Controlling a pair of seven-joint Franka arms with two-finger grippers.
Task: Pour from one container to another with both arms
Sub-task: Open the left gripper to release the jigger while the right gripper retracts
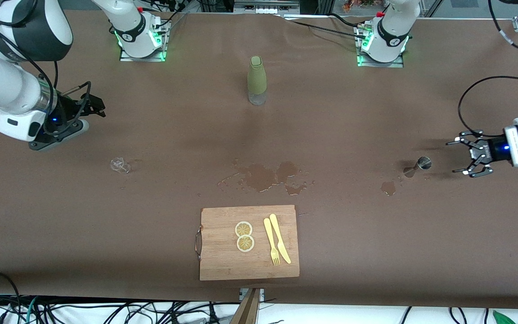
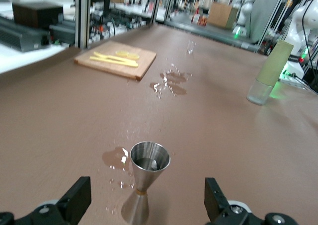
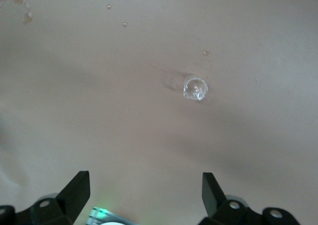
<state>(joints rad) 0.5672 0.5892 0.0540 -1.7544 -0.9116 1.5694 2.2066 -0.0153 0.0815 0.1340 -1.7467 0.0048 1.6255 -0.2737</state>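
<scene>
Jigger (image 1: pixel 417 166) upright near left arm's table end, left gripper (image 1: pixel 466 157) just beside it, fingers spread wide, empty. Right gripper (image 1: pixel 96 106) above small glass (image 1: pixel 120 165), likewise wide, empty. No legible writing.

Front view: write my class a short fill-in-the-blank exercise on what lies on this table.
1. The fork and knife lie on the ____.
2. The board holds ____ lemon slices.
3. The left tool is open beside the steel ____.
4. Spilled liquid lies between the board and the ____.

Missing words: board; two; jigger; bottle
</scene>
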